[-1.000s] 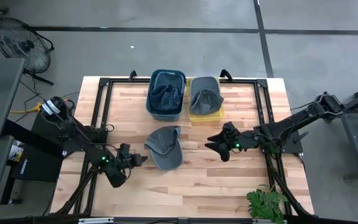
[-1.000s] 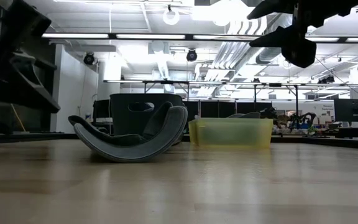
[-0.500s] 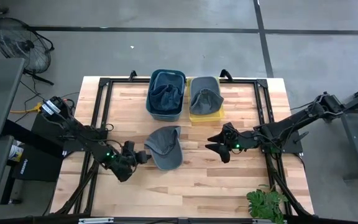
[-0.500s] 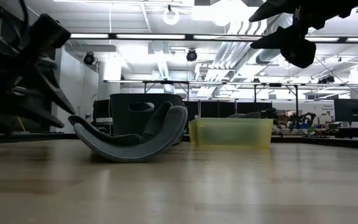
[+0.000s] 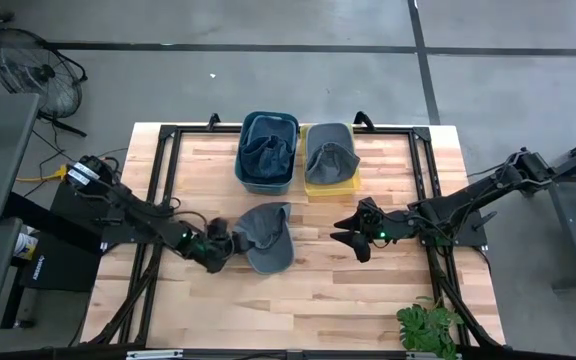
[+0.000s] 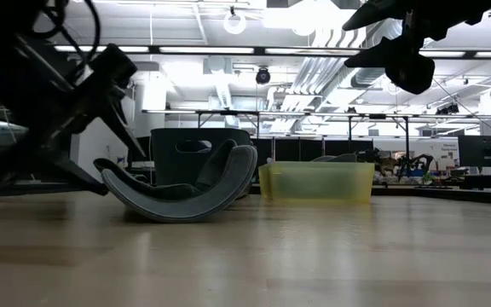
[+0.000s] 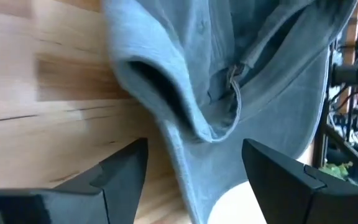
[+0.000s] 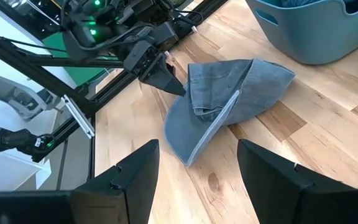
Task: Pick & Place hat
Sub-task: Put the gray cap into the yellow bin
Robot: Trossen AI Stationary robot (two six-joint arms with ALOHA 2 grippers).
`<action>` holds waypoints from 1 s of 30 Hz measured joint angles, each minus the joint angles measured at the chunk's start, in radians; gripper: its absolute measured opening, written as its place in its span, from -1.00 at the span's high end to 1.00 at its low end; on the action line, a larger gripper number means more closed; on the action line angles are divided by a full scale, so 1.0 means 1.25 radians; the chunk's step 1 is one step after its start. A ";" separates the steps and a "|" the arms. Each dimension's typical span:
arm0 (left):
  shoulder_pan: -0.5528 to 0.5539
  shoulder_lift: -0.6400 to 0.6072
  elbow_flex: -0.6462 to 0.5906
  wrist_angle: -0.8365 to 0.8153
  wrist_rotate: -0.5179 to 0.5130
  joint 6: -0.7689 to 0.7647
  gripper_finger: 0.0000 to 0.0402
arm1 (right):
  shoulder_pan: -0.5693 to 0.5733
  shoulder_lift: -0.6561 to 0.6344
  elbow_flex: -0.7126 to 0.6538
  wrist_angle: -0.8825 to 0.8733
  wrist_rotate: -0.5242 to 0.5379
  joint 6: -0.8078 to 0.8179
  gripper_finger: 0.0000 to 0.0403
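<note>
My left gripper [image 5: 230, 238] is spread wide right at the left edge of the grey denim cap [image 5: 267, 236], which lies loose on the table [image 5: 388, 290] near the bins. Nothing grasped yet; lifting and placing remain. My right gripper [image 5: 346, 236] waits unclenched, apart.

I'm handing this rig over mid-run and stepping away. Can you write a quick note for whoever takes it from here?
Left gripper: open, low over the table, fingers either side of the loose grey cap's edge, not closed on it.
Right gripper: open, hanging above the table right of the cap, waiting.
Blue bin and yellow bin sit at the table's far edge, each with a hat in it.
Done: two hats binned. Left: grasp the loose cap, lift, place.
</note>
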 joint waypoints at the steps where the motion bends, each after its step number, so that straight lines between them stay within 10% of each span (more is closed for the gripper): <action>1: 0.009 0.000 0.000 0.010 0.017 0.012 -0.27 | 0.000 0.000 0.000 0.000 0.000 0.000 -0.05; 23: 0.037 0.000 0.000 0.027 0.065 0.077 0.93 | 0.000 0.000 0.000 -0.003 0.000 0.009 -0.05; 30: 0.037 0.000 0.000 0.035 0.051 0.100 0.96 | 0.000 0.000 0.000 -0.003 -0.020 0.009 -0.05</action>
